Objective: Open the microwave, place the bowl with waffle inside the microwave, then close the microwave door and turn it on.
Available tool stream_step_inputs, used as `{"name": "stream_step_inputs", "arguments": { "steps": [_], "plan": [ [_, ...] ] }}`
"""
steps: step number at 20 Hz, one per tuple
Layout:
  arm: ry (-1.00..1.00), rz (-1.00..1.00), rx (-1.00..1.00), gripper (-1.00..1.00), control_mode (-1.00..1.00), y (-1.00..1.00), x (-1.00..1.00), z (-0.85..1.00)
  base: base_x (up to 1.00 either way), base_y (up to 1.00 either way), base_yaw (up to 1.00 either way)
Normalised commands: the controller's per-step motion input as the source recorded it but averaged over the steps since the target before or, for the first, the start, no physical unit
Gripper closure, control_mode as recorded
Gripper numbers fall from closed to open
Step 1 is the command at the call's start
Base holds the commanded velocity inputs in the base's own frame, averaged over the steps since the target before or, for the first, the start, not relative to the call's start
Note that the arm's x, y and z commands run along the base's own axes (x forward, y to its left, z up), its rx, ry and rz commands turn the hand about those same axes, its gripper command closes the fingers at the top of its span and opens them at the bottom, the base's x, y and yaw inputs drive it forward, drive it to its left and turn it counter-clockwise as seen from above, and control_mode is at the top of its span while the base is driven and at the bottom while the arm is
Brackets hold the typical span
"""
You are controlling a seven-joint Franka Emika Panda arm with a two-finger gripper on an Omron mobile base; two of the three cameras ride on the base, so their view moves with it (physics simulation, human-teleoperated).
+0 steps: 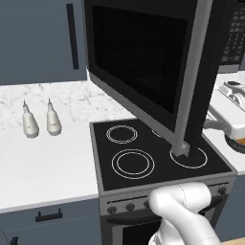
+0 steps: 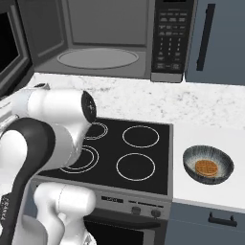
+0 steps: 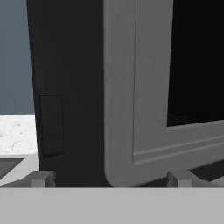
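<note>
Your jaws stand released, both on the inner side of the swung-out door. Back them straight off before turning, then head for the bowl (image 2: 208,164) with the waffle (image 2: 206,167) on the counter (image 2: 210,129), right of the stove (image 2: 129,148).

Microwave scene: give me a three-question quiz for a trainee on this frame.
1. True or false: the microwave door is swung open.
2. Where does the bowl sit? A) inside the microwave B) on the counter to the right of the stovetop C) on a stove ring
3. In a few words: what is the state of the hand, and is it holding anything?

Key
1. True; the grey interior with its turntable is exposed.
2. B; the waffle lies in it.
3. Open, fingers spread on the inner side of the door, gripping nothing.
</note>
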Motion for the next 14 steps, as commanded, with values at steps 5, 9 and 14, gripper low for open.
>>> {"name": "stream_step_inputs", "arguments": {
  "steps": [5,9,14],
  "plan": [
    [0.02,0.05,-0.11,-1.0,-1.0,1.0,0.34,-0.01,0.0,0.0,0.0],
    [0.01,0.0,-0.06,-1.0,-1.0,0.81,0.29,0.0,0.0,0.0,0.0],
    [0.0,0.0,-0.01,-1.0,-1.0,0.35,0.09,0.0,0.0,0.0,0.0]
  ]
}}
